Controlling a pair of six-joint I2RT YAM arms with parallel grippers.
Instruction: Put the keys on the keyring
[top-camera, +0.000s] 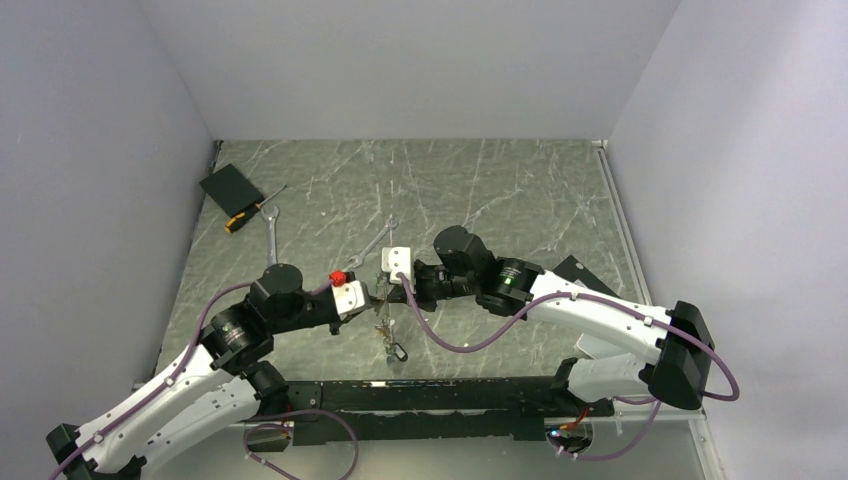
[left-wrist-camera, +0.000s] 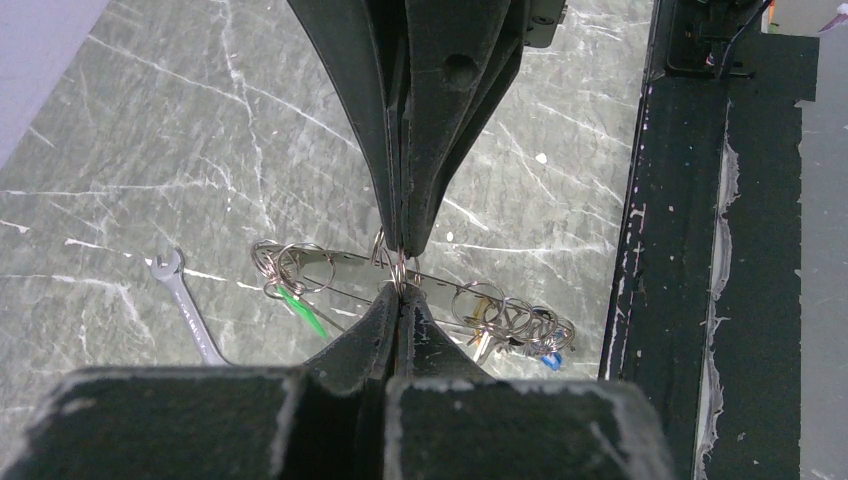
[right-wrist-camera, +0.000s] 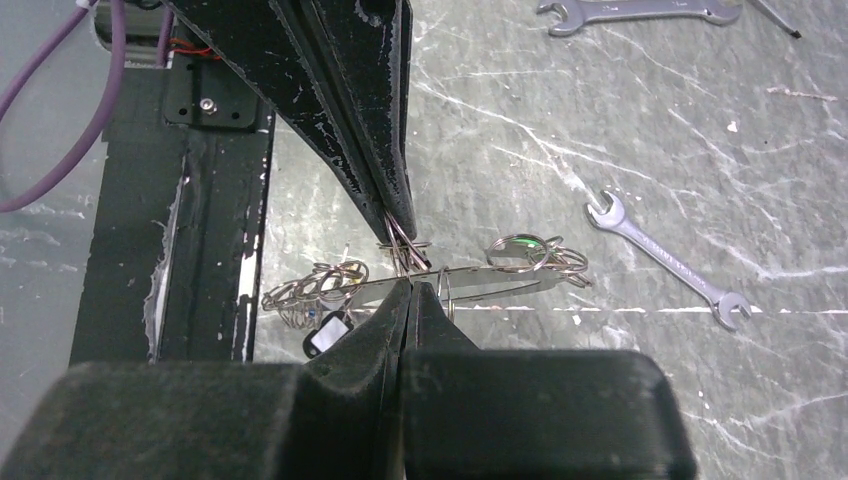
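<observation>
Both grippers meet tip to tip above the table's near middle. My left gripper (top-camera: 373, 294) (left-wrist-camera: 400, 291) is shut on a small split ring (left-wrist-camera: 398, 268). My right gripper (top-camera: 388, 286) (right-wrist-camera: 411, 286) is shut on the keyring (left-wrist-camera: 440, 280) (right-wrist-camera: 470, 283), a long thin silvery loop held off the table between them; it droops below the fingers in the top view (top-camera: 385, 328). Key rings bunch at both its ends. A green key (left-wrist-camera: 303, 311), a blue key (left-wrist-camera: 553, 359) and a black key (right-wrist-camera: 325, 335) (top-camera: 398, 352) hang from it.
Two silver spanners (top-camera: 272, 235) (top-camera: 375, 243) lie behind the grippers. A screwdriver (top-camera: 250, 212) and a black card (top-camera: 230, 187) are at the back left. The black base rail (top-camera: 450, 395) runs along the near edge, close under the hanging keys.
</observation>
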